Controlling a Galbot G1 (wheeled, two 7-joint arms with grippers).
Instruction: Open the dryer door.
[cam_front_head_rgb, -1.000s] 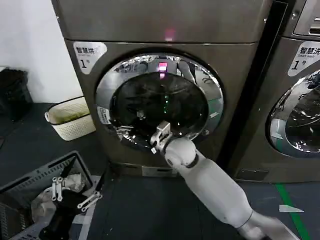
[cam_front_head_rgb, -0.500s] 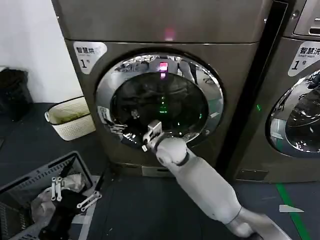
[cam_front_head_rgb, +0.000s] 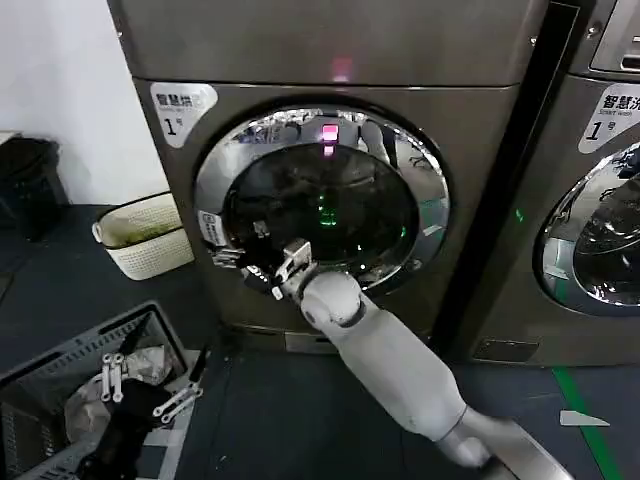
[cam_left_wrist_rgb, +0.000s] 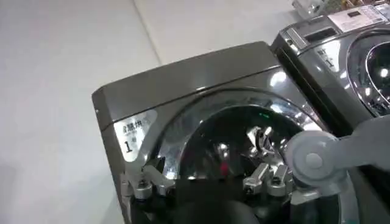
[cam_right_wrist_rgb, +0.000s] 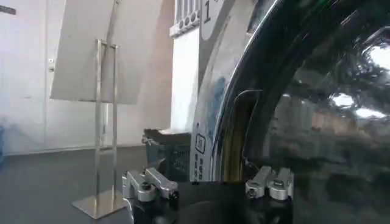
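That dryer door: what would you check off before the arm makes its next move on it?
1. Dryer door shut against the machine: ok, not opened yet.
2. Right tool at the door's lower-left rim: ok.
3. Right tool fingers spread, nothing between them: ok.
4. Firm hook on the handle recess: cannot tell.
5. Left tool down by the grey crate, away from the door: ok.
6. White basket clear of the door's swing: cannot tell.
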